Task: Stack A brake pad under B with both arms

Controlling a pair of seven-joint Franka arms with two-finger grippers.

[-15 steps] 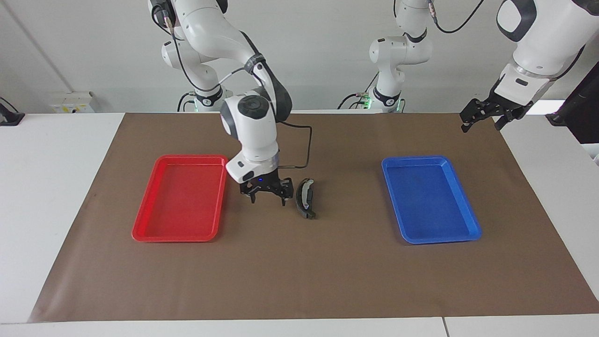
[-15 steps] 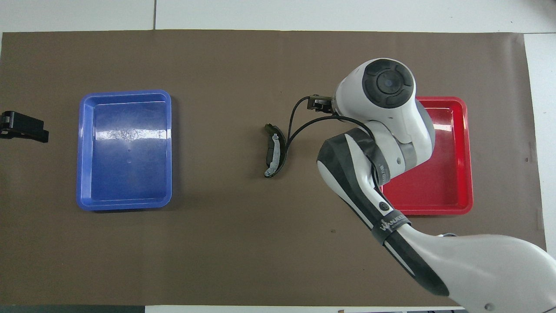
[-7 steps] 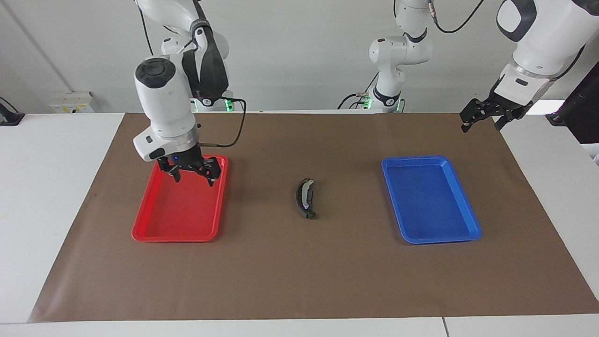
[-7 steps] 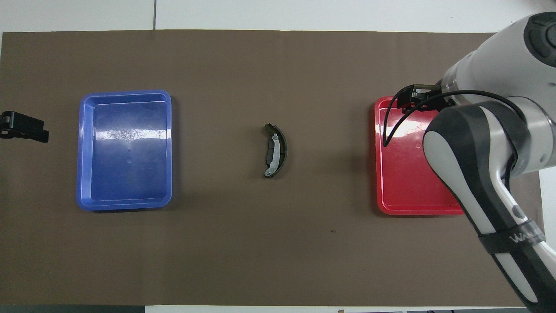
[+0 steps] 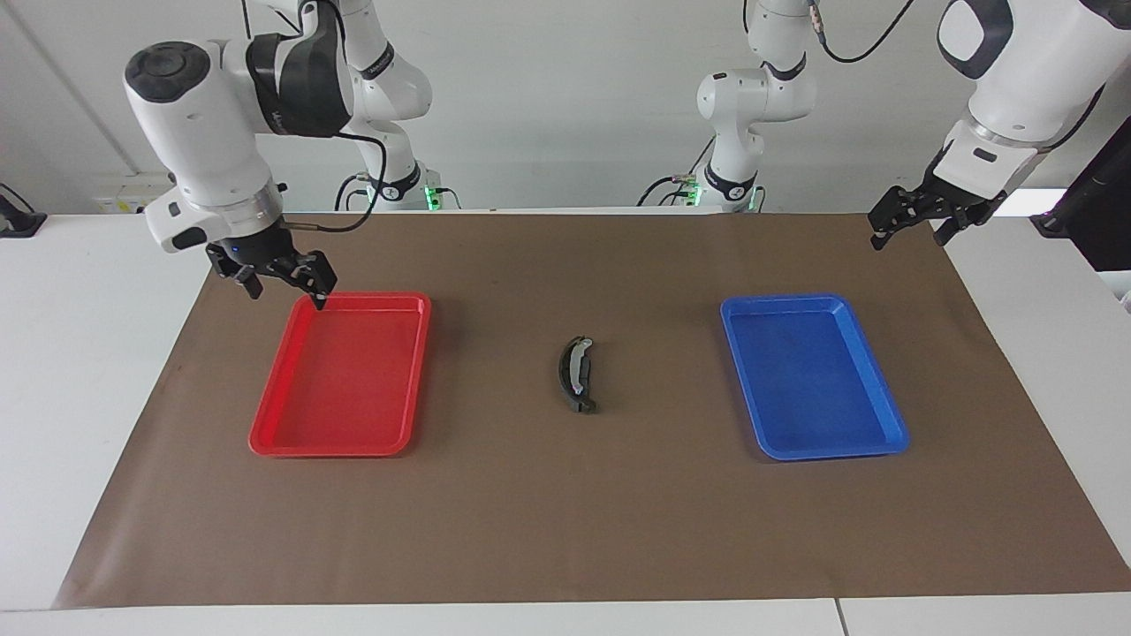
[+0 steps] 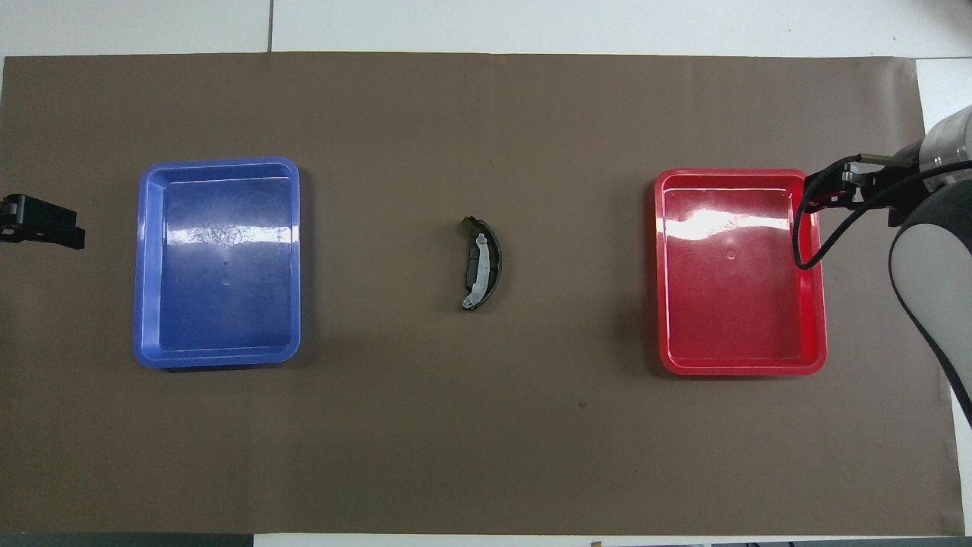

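A plain white wall backs a white counter (image 5: 88,371) covered with a brown mat (image 5: 565,512). At the middle of the frame the long curved brake piece (image 5: 574,374) lies on the short dark brake pad (image 6: 477,266), which shows only as a dark strip along the inner side of the curve in the overhead view; the two touch and rest on the mat, between the red tray (image 5: 341,446) at mid left of the facing view and the blue tray (image 5: 826,450) at mid right. Both trays hold nothing. Judged from this, the stack looks done, pad under and curved piece on top, and what is left seems to be only for the arms to draw clear. The right claw (image 5: 283,276) hangs in the upper left of the facing view, over the mat just off the red tray's upper corner, its fingers spread and holding nothing. The left claw (image 5: 914,223) hangs in the upper right, over the mat's edge, also released and empty; that arm waits. Neither claw is near the stack. Open mat lies all round the stack, with wide bare strips along the bottom and top of the frame, so the tray rims and the mat's edges are the only borders to mind.
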